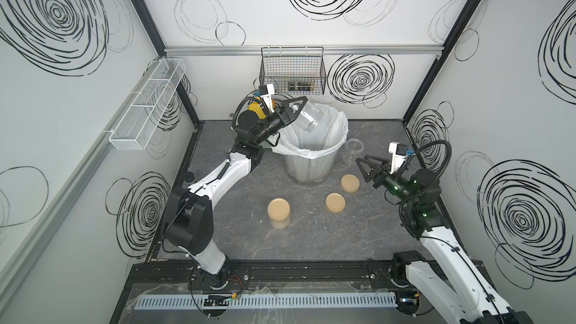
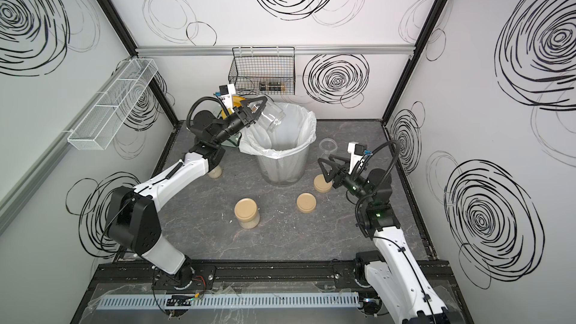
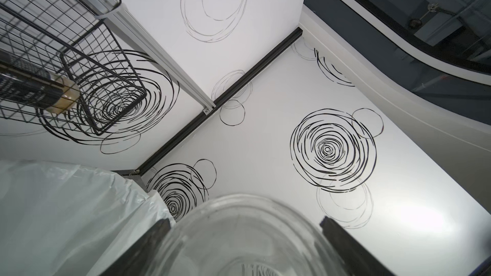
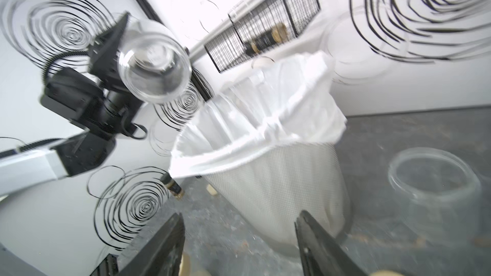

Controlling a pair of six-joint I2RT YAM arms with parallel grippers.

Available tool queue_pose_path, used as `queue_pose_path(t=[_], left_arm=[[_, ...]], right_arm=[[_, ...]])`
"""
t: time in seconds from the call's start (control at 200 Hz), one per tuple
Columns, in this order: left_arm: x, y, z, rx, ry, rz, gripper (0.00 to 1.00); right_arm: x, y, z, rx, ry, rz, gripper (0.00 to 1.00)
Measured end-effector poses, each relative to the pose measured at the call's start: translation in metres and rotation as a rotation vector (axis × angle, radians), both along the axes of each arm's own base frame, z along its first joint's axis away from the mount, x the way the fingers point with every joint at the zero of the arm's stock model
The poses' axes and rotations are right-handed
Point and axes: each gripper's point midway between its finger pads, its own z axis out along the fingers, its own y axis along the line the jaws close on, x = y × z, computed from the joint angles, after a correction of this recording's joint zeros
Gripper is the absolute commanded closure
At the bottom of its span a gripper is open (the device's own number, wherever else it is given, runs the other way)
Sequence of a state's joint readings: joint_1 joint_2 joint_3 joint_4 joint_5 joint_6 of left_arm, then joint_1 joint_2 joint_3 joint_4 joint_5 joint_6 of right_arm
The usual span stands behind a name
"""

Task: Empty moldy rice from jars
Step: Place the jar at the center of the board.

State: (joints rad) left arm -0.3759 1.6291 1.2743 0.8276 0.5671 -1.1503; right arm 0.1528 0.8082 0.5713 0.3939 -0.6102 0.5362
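Nearest the front stands a sealed jar [image 1: 279, 213], moldy rice [image 1: 279, 222] pale behind its glass. Beyond it a loose lid [image 1: 335, 202] and a second lid [image 1: 350, 183] lie before the lined bin [image 1: 311, 152]. Over the bin the left gripper [image 1: 297, 110] is clamped on an empty jar [image 1: 308, 118], tilted mouth-down. Beside the second lid the right gripper [image 1: 361, 169] hangs, jaws apart and empty, near an open jar [image 1: 353, 148].

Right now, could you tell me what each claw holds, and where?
Left claw grips the clear glass jar across its body near the base; right claw holds nothing.
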Motion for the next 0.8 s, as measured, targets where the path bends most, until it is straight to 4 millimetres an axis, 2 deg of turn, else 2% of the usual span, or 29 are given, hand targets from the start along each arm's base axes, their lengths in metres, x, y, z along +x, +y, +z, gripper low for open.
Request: queue_pose_path(t=[0.15,0.285,0.475,0.8], left_arm=[[-0.014,-0.009,0.006,-0.057,-0.003,-0.022,0.18],[-0.029,-0.023,0.004,-0.094,0.007,-0.037,0.18],[-0.046,-0.041,-0.002,-0.145,0.030,-0.067,0.18],[-0.047,-0.039,-0.015,-0.184,0.064,-0.037,0.18]], right_arm=[[0.012,0.021,0.052,0.009,-0.110,0.100,0.38],[0.011,0.055,0.080,-0.004,-0.184,0.216,0.38],[0.002,0.094,0.086,-0.039,-0.239,0.325,0.39],[0.002,0.104,0.080,-0.062,-0.252,0.348,0.42]])
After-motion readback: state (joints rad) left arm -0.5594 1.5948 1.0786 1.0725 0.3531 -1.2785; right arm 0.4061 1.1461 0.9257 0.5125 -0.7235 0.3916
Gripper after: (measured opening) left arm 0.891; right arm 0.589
